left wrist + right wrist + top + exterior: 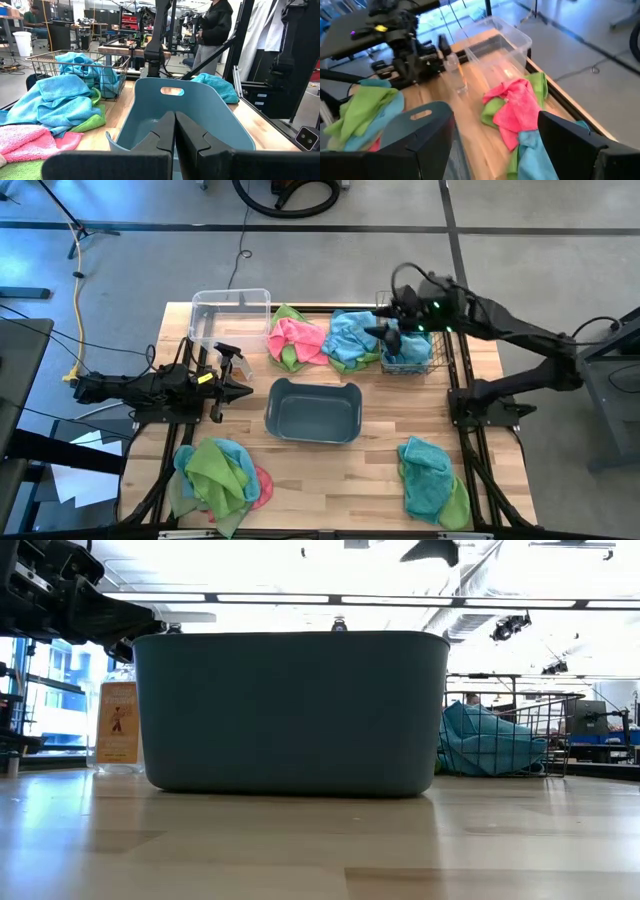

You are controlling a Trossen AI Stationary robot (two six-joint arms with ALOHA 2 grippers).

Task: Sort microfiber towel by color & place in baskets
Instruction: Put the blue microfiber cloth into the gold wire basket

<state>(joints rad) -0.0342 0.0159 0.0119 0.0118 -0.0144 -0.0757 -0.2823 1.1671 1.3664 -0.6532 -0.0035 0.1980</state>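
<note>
Grey-blue tub (290, 710) sat empty mid-surface, nearest the low camera. My right gripper (392, 332) hung spread wide over the wire basket (410, 360) at the far right edge, blue towels (350, 338) draped against it. My left gripper (174, 137) rested pressed together, empty. A careless pinch could have snagged the mesh, or dragged pink towel (300, 340) along too.

Bare wood flanks the grey-blue tub (312, 413); towel heap (318, 338) crowds behind it.
</note>
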